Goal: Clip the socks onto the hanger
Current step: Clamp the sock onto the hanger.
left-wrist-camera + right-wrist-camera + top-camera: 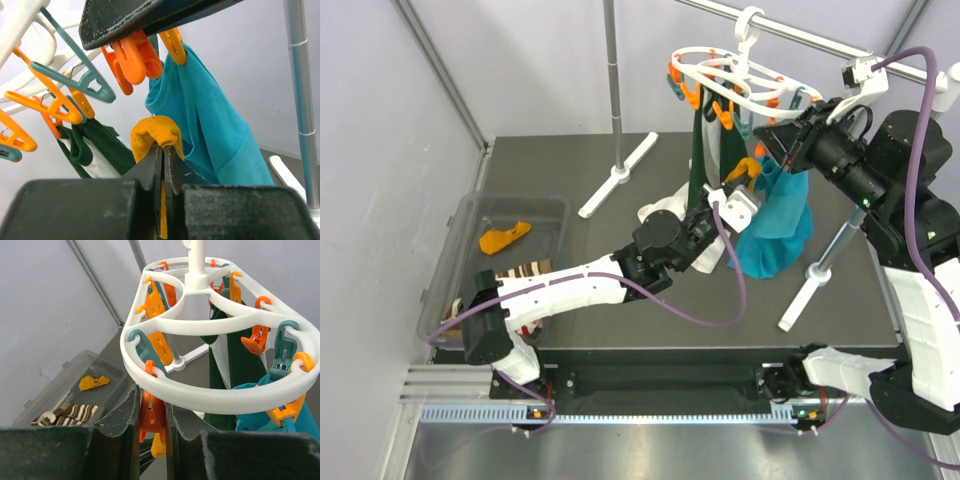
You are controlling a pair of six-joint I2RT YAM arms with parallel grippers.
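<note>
Two grips: your left gripper [162, 150], closed tight, holds mustard sock [155, 131]; right gripper [151, 399], barely parted, squeezes orange clip [150, 422] on hanger [200, 395]. Next: feed cuff in.

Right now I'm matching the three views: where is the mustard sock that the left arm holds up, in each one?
Top external: mustard sock, centre, below the hanger, in the left gripper's jaws.
Left wrist: centre, pinched between the jaws.
Right wrist: probably the yellow bit low, under an orange clip.
Shared landmark: the teal garment.
</note>
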